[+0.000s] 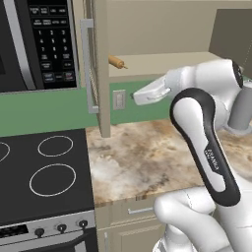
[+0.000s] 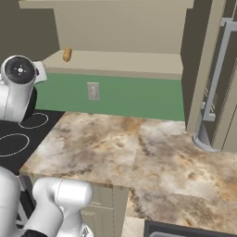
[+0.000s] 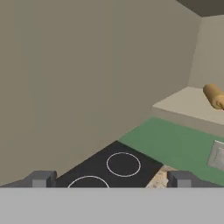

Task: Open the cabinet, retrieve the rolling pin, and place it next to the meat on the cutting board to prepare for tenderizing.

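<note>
The cabinet (image 1: 101, 69) stands open, its left door edge-on with a long silver handle (image 1: 87, 64). Its right door (image 2: 203, 69) is also swung out. The rolling pin (image 1: 117, 62) lies on the cabinet's bottom shelf near the left end, also seen as a tan cylinder (image 2: 67, 54) and at the right edge of the hand view (image 3: 214, 96). My gripper (image 3: 111, 179) is open and empty, below and left of the shelf, facing the inner face of the left door. Its white hand (image 1: 150, 92) hovers in front of the green wall. The meat and the cutting board are out of view.
A black cooktop (image 1: 44, 172) lies to the left under a microwave (image 1: 39, 44). The marble counter (image 1: 142, 157) spreads below the cabinet. A wall outlet (image 1: 119, 99) sits on the green backsplash. Drawer fronts (image 1: 138, 211) run under the counter edge.
</note>
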